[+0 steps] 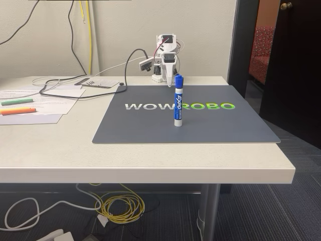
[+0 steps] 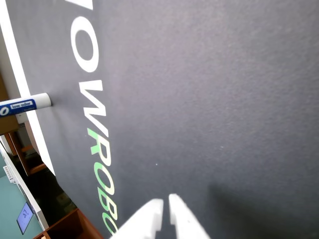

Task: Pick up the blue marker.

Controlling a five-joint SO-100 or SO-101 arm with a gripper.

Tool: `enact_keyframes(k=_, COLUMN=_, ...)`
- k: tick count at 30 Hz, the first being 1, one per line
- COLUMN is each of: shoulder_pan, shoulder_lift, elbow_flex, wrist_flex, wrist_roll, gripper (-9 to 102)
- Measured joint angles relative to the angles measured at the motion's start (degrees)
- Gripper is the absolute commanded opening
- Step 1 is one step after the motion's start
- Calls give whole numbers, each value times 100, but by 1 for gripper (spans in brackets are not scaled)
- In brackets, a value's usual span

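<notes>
Pale surface, grey mat: I see the blue marker upright near the mat's edge, at nine o'clock in my wrist view. Light, stiff, slick, tippy; I'd grip mid-barrel. Pincer nearly closed, empty.

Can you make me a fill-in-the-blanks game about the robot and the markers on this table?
1. The blue marker stands ____ on its white end on the gray mat.
2. The big letters on the mat spell ____.
3. In the fixed view, the green marker and the orange marker lie on the ____ to the left of the mat.
4. In the wrist view, the gripper holds ____.

Missing words: upright; WOWROBO; papers; nothing
</notes>
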State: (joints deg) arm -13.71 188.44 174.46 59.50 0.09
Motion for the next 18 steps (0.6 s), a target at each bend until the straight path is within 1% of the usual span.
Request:
enact_keyframes(k=5, shoulder_pan=9, shoulder_lift=0, elbow_flex=0, wrist_flex=0, wrist_roll=18, gripper=0)
enact_keyframes(k=9, shoulder_pan=26, shoulder_lift=0, elbow_flex=0, wrist_flex=-633, wrist_roll=0, gripper=0)
enact_keyframes(k=14, shoulder_pan=88, shoulder_lift=0, elbow_flex=0, wrist_flex=-1538, wrist_roll=-1063, gripper=0)
enact_keyframes(k=16, shoulder_pan=149, shoulder_lift=-35, elbow_flex=0, wrist_flex=-1775, wrist_roll=-1389, gripper=0)
enact_keyframes(k=18, shoulder_pan=229, shoulder_lift=-387, elbow_flex=0, wrist_flex=-2496, wrist_roll=-1846, gripper=0)
